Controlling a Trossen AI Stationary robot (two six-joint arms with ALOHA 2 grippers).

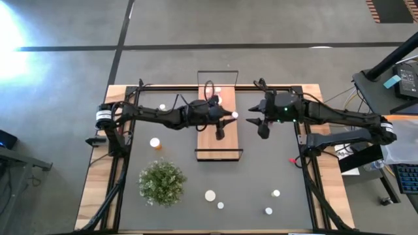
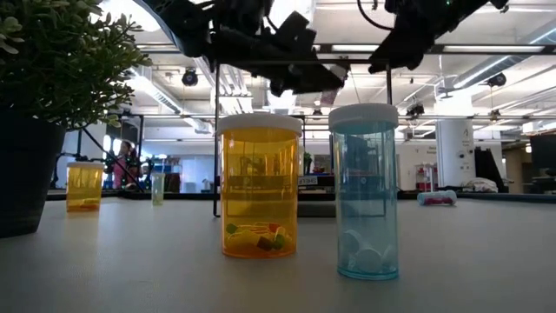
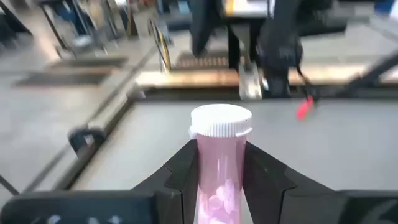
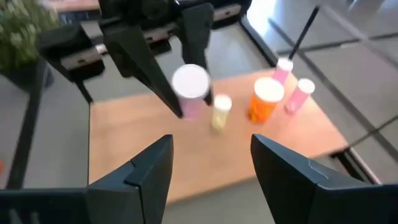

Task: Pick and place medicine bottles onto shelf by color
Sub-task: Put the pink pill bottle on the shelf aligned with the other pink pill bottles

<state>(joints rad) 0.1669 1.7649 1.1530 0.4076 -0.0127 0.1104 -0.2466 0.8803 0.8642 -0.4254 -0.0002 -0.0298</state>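
The dark surface (image 1: 261,163) carries the wooden shelf (image 1: 210,145), a potted plant (image 1: 161,183), an orange bottle (image 1: 155,143) and several white-capped bottles (image 1: 210,195).

Apart from a partly legible sign in the background of the low view, no legible text, label, brand name, numeral or sign appears in any of the four views. The medicine bottles (image 2: 259,187) carry no readable labels on their bodies or caps; the shelf (image 1: 219,124) bears no markings.
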